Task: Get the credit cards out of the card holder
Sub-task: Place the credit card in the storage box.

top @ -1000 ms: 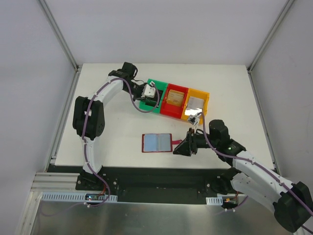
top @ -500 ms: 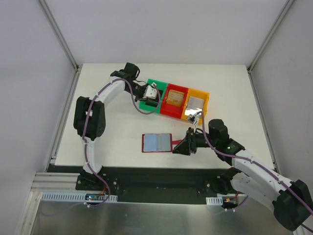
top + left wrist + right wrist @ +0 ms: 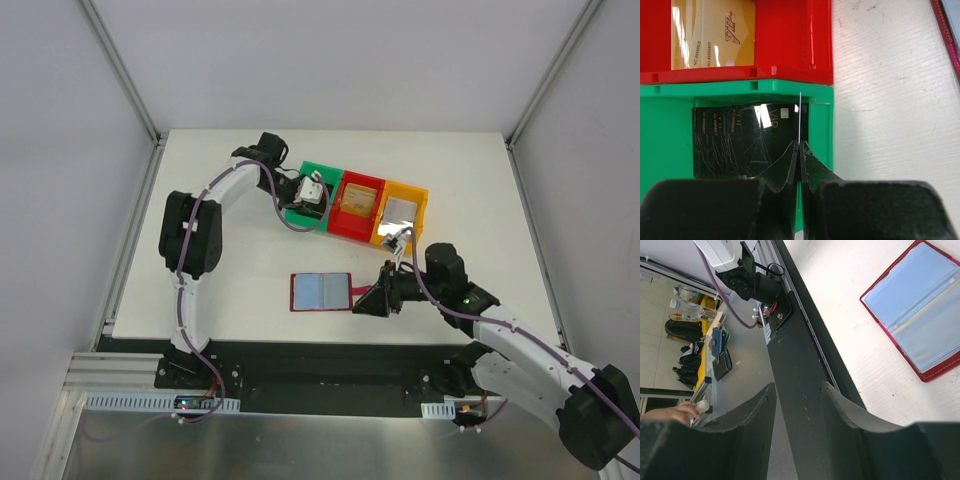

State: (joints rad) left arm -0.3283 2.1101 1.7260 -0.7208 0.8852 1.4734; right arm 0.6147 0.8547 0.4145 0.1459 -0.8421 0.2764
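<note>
The left gripper (image 3: pixel 800 150), fingers pressed shut, hangs over the green plastic bin (image 3: pixel 670 135), where black credit cards (image 3: pixel 740 140) lie flat (sorted by colour, I'd guess). The open red bifold card holder (image 3: pixel 320 291) lies nearer the arms and its pockets look empty. The right gripper (image 3: pixel 363 303) stands open and empty at its right edge, probably to steady it.

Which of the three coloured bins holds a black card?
The green plastic bin; the red bin holds a gold card, the orange bin a silvery card.

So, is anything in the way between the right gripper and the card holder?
Nothing visible does. The right gripper hangs open close beside the right edge of the card holder, and the right wrist view shows only bare table between them.
</note>
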